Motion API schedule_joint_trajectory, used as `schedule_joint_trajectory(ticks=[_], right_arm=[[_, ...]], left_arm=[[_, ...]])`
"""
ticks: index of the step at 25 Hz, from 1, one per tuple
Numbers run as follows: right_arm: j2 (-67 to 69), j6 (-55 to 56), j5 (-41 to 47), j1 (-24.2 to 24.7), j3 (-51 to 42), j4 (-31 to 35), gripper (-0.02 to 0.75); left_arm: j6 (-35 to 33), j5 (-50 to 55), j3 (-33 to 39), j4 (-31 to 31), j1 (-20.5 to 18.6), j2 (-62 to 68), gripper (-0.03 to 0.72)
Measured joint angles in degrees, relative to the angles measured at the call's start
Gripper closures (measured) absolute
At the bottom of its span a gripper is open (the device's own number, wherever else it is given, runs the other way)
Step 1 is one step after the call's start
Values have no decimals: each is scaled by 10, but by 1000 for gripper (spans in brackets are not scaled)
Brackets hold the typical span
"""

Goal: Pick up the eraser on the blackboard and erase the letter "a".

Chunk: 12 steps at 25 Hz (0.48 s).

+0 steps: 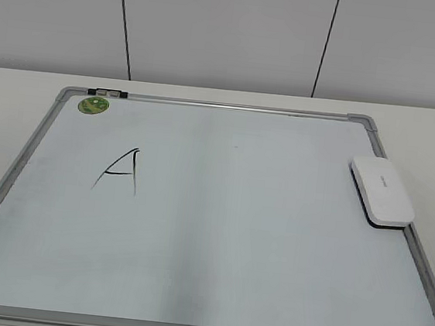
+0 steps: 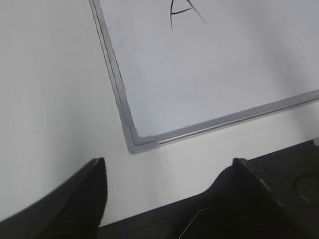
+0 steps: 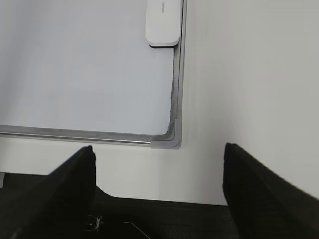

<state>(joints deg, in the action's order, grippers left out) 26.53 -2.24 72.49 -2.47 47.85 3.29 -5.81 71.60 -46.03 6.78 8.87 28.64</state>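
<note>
The eraser (image 1: 382,190) is lying flat on the blackboard (image 1: 218,233), white top up w/ small grey lettering, dark underside showing as a thin edge, long side running along the board's right frame and just beside it. In the right wrist view the eraser (image 3: 162,22) is sitting ahead of the right gripper (image 3: 158,164) and about in line w/ its gap, well apart from it, cut off by the top edge of the pic. That gripper is hanging over bare table (image 3: 249,74) just short of the board's near right corner cap, fingers spread wide, nothing between them.

The only mark showing on the board is a tall angular letter (image 1: 119,171) in black marker, on the board's left half, far across from the eraser. No small cursive "a" is visible in any view. In the left wrist view the lower strokes of that letter (image 2: 182,12) are showing ahead of the left gripper (image 2: 169,167), slightly to its right, well apart. The left gripper is also spread wide and empty, hovering over the table just short of the board's near left corner (image 2: 135,142).

A round green sticker (image 1: 93,106) is sitting in the board's far left corner, w/ a small dark clip (image 1: 108,91) on the frame beside it. Neither arm is visible in the exterior view.
</note>
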Motion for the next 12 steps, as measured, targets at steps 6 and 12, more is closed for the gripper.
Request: schedule_joint_trajectory(ticks=[6,12], right_arm=[[-117,-3,0,-2,-79,-6,149],[-202,-9,2,-2,-142,-29,149]], left_arm=[[1,-12,95,-11,0,-89,137],[1,-32,140,-30,0,-135,139]])
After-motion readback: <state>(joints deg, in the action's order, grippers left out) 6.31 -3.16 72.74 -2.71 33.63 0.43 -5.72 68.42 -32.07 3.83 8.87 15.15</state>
